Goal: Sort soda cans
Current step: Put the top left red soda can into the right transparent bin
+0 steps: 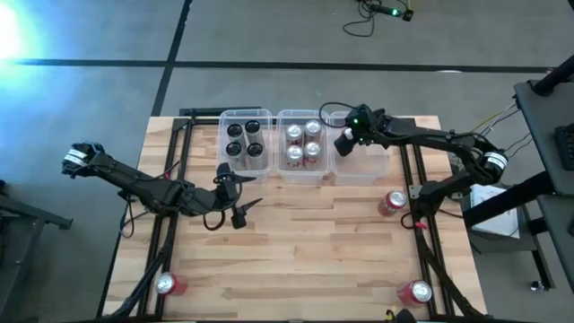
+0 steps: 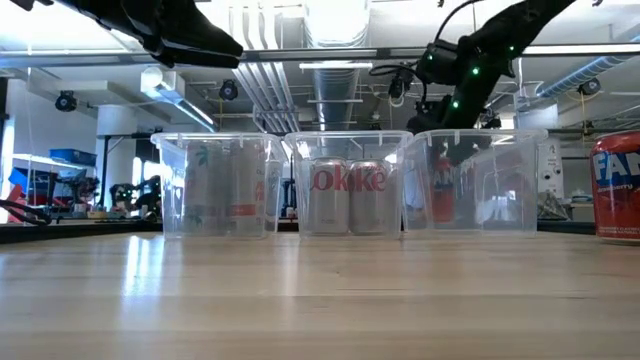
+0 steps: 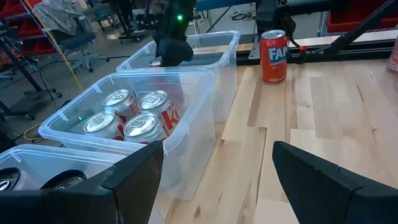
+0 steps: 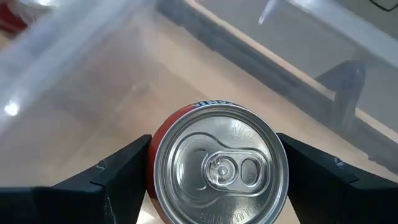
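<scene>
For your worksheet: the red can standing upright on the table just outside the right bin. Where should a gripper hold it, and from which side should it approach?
Grip the red can across its round side wall, coming down from above: it stands upright, apart from the bin, so the fingers can straddle it.

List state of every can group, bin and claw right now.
Black cans: four upright in left bin.
Silver cans: four upright in middle bin.
Right bin: one red can inside, between right claw fingers.
Three red cans: on table, unsorted.
Left claw: open, empty.
</scene>
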You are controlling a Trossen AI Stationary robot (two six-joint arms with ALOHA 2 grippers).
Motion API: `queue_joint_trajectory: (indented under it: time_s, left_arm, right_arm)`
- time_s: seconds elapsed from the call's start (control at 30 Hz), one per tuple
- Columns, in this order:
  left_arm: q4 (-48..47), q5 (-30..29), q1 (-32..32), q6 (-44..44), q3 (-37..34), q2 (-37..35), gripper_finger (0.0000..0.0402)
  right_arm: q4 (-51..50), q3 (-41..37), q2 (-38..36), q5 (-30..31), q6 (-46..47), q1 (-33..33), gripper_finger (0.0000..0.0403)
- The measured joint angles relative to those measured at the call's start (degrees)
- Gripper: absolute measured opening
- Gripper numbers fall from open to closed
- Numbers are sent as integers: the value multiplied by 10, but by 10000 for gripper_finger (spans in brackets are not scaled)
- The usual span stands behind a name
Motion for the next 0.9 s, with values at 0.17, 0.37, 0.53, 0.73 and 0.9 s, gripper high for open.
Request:
queue_joint_trajectory:
  time_s: [0.17,0.37,0.53,0.73,0.9]
  left_arm:
    - [0,0,4,-1,1,0,286]
    - [1,-1,11,-2,2,0,286]
    - [1,-1,14,-8,2,0,286]
    - [1,0,14,-13,2,0,286]
    - [0,0,14,-15,2,0,286]
  right_arm:
    - [0,-13,0,13,-22,0,302]
    - [37,-28,0,14,-30,0,302]
    - [71,-36,10,19,-30,0,301]
    - [77,-36,20,27,-30,0,327]
    - [35,-36,2,21,-34,0,361]
